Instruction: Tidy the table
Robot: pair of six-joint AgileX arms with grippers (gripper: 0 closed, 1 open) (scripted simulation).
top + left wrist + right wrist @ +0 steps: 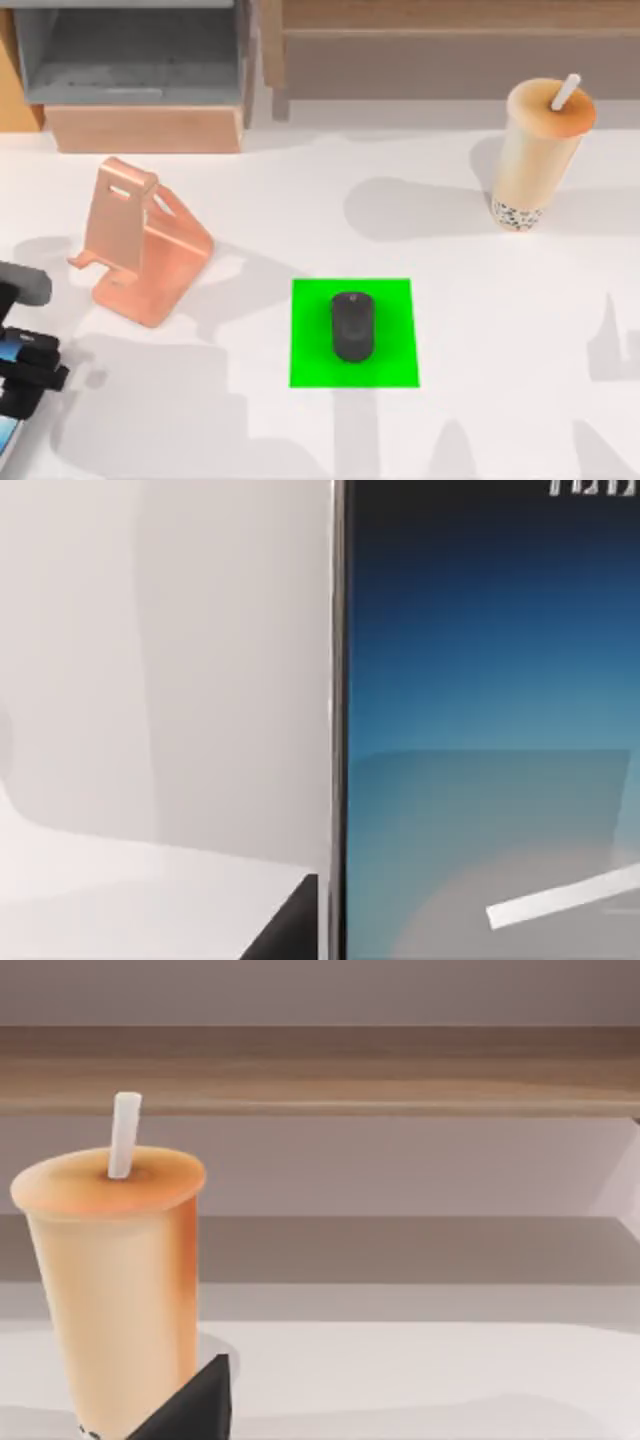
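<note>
So the white desk (pixel 500 330) takes up pretty much the whole top view, with a bright green square (pixel 400 300) sitting a bit near of the middle. A dark computer mouse (pixel 352 326) lies right on that square, lengthwise pointing far to near.

Left of the square there's a copper-pink phone stand (pixel 140 245), standing upright, well apart from the mouse. Over on the far right a bubble tea cup (pixel 535 150) stands with a white straw (pixel 566 92) poking out the lid and dark pearls at the bottom. The right wrist view looks at that same cup from close by, with the wooden shelf (pixel 320 1070) behind it.

Along the far edge is the shelf unit, and at the far left a wooden box with a grey compartment (pixel 130 60).

The left hand (pixel 25 375) is at the near left edge of the desk. A phone (pixel 490 730) with a blue screen sits right up against its wrist camera, standing on edge, so it looks like the hand is clenched on it, fingers either side of the phone.

Can't tell what the right hand's fingers are doing.
</note>
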